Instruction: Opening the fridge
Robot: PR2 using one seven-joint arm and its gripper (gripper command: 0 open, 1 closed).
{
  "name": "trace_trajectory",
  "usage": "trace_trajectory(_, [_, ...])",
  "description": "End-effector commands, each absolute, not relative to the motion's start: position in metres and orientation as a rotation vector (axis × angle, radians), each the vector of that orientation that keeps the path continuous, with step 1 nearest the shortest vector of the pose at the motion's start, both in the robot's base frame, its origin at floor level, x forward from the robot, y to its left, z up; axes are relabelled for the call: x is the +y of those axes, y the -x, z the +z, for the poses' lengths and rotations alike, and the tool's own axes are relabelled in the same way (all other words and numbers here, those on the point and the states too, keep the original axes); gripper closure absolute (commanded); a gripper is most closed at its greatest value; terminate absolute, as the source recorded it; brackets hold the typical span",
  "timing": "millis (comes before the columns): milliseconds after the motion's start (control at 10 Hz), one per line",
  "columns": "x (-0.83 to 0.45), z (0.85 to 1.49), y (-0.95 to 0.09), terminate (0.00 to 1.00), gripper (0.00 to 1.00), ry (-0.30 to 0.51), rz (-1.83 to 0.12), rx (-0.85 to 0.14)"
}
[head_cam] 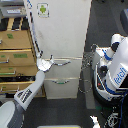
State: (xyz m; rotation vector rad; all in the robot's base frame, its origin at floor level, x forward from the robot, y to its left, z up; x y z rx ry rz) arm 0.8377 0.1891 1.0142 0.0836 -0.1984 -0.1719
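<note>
Nearest the camera, the robot's grey arm (25, 95) rises from the bottom left corner of the exterior view, slanting up and to the exterior view's right, its forearm crossing in front of the tan wooden cabinet (15, 55) that stands along the left edge. Beside that cabinet, the fridge (62, 30) fills the middle, tall and white, with a green-figure sticker (43, 9) at the upper door's top left corner and two lower drawers below. The gripper (46, 63) sits at the left end of the upper drawer's curved silver handle (62, 62), touching it; whether its fingers are closed round the handle cannot be told. At the right edge stands a white rounded robot (116, 65) with blue lettering
</note>
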Motion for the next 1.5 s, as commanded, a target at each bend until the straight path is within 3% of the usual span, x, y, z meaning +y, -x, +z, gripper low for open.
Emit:
trace_trajectory(100, [0.244, 1.043, -0.863, 0.0, 0.0, -0.165, -0.164, -0.19])
trace_trajectory(800, [0.289, 1.055, -0.911, 0.0, 0.0, -0.125, -0.101, -0.209])
trace_trajectory(1200, [0.292, 1.054, -0.917, 0.0, 0.0, -0.018, -0.139, -0.181])
trace_trajectory(1300, [0.29, 1.05, -0.916, 0.0, 1.0, 0.008, -0.164, -0.165])
trace_trajectory(1500, [0.29, 1.045, -0.919, 0.0, 1.0, 0.024, -0.171, -0.167])
